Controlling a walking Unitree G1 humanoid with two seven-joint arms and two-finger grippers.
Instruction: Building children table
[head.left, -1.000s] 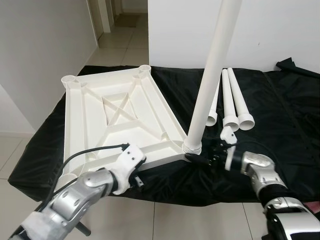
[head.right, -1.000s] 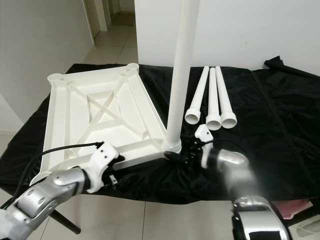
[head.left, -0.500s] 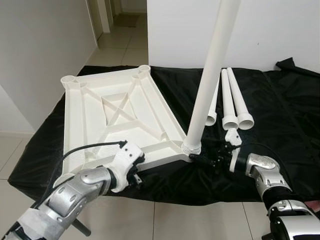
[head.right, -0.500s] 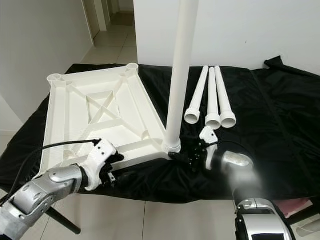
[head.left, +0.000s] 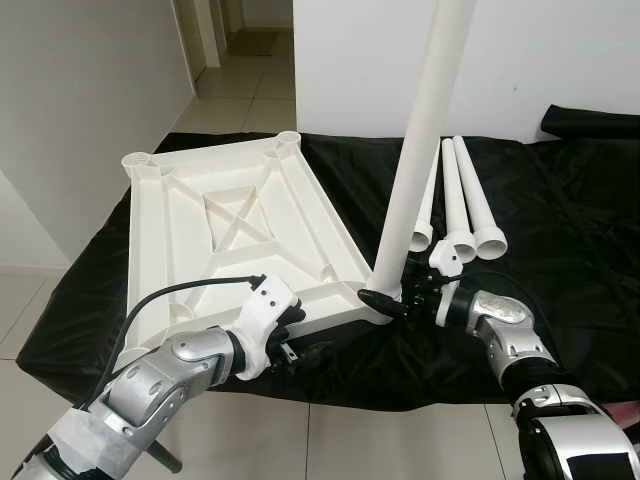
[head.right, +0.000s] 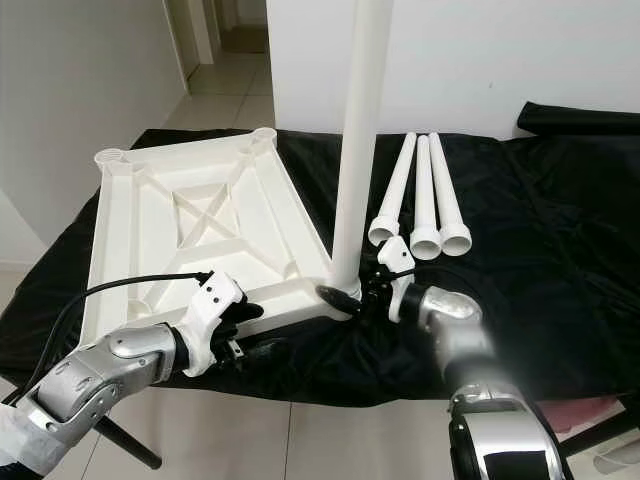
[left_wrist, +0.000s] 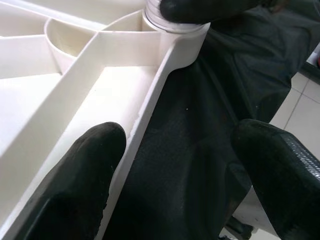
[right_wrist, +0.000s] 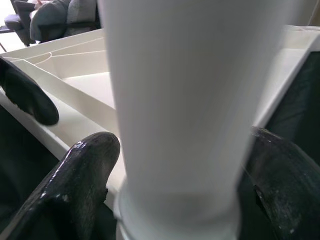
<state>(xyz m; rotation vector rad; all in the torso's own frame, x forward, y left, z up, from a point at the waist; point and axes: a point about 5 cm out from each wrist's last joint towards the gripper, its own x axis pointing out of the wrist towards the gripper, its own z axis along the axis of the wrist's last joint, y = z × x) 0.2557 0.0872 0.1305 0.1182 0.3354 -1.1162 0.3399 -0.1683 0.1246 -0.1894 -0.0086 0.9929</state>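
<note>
Both arms are up and working low at the near edge. The left arm comes in from the near left, silver forearm angled up and to the right, a black cable looping off the white wrist block. The left gripper (head.left: 292, 340) has its two black fingers (left_wrist: 80, 175) spread wide apart, one on each side of a white rim. The right arm reaches in from the near right, elbow bent, forearm pointing left. The right gripper (head.left: 392, 300) sits around the base of an upright white tube, one finger (right_wrist: 82, 172) on each side, hugging it close.
</note>
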